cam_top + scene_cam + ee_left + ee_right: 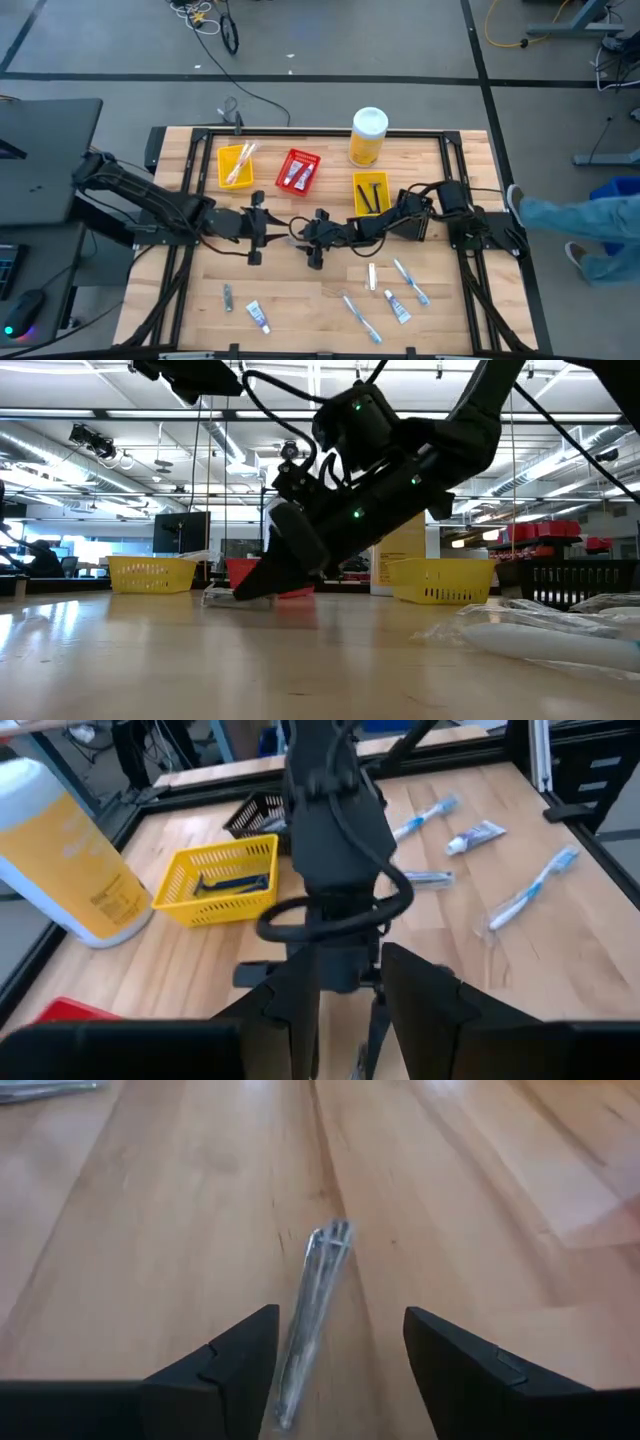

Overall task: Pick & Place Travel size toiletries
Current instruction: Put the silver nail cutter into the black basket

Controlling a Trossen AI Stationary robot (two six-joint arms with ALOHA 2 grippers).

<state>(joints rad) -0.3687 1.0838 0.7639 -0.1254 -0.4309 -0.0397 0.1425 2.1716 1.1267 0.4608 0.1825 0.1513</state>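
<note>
**Both grippers meet at mid-table over a wrapped item**

On the wooden table (200, 290), going from left to right, the left gripper (268, 228) hangs near the centre; its fingers are partly open. Just beside it, the right gripper (335, 1370) is tipped down to the board with its fingers (230, 1355) spread, and a slim clear-wrapped item (312, 1315) lies on the wood between them, not clamped. Behind them stand a yellow bin (236, 165) with toothbrushes, a red bin (298, 171) with tubes, a yellow bottle (367, 137), another yellow bin (370, 193) with a razor, and a black bin (255, 815). Along the near edge lie loose toiletries: a small packet (228, 297), a toothpaste tube (258, 317), a wrapped toothbrush (361, 317), a second tube (397, 306) and another toothbrush (411, 281). A person's leg (575, 222) shows at the far right, off the table.
</note>
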